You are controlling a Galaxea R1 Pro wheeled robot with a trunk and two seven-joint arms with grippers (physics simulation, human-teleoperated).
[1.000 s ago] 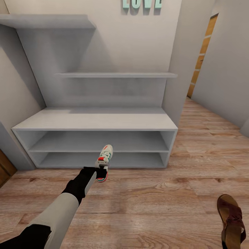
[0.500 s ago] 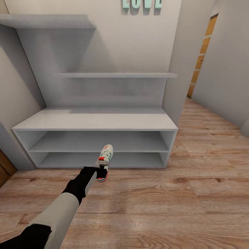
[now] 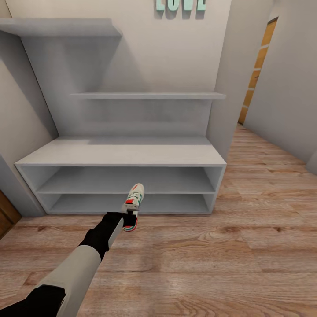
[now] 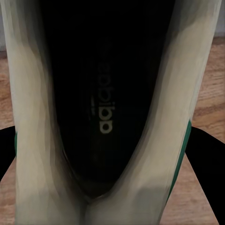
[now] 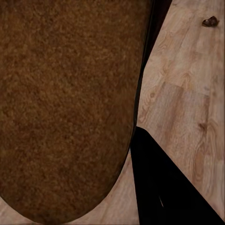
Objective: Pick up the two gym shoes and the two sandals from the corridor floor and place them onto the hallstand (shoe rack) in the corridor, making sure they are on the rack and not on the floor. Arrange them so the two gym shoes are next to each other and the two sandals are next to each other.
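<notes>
White leather with green stripes and a red-orange heel makes up the shoe (image 3: pixel 133 203) held in the left hand (image 3: pixel 128 214), which is closed on its heel end, toe pointing toward the rack (image 3: pixel 123 156). The shoe hangs just in front of the rack's lower shelves, above the floor (image 3: pixel 211 259). In the left wrist view the shoe (image 4: pixel 112 112) fills the frame: pale cream sides, a dark insole with faint lettering, a thin green edge, with black finger shapes at either side.

The rack is a low, wide, white-grey box with a flat matte top and two open shelf levels, both bare. Behind it rise a back panel and two higher ledges, with mint letters (image 3: pixel 180 5) on the wall above.

The floor is light brown wood plank with clear grain. In the right wrist view a rough, suede-like brown sole of a sandal (image 5: pixel 65 108) sits very close against the right hand; whether the fingers grip it cannot be told. A small brown thing (image 5: pixel 210 21) lies far off on the planks.
</notes>
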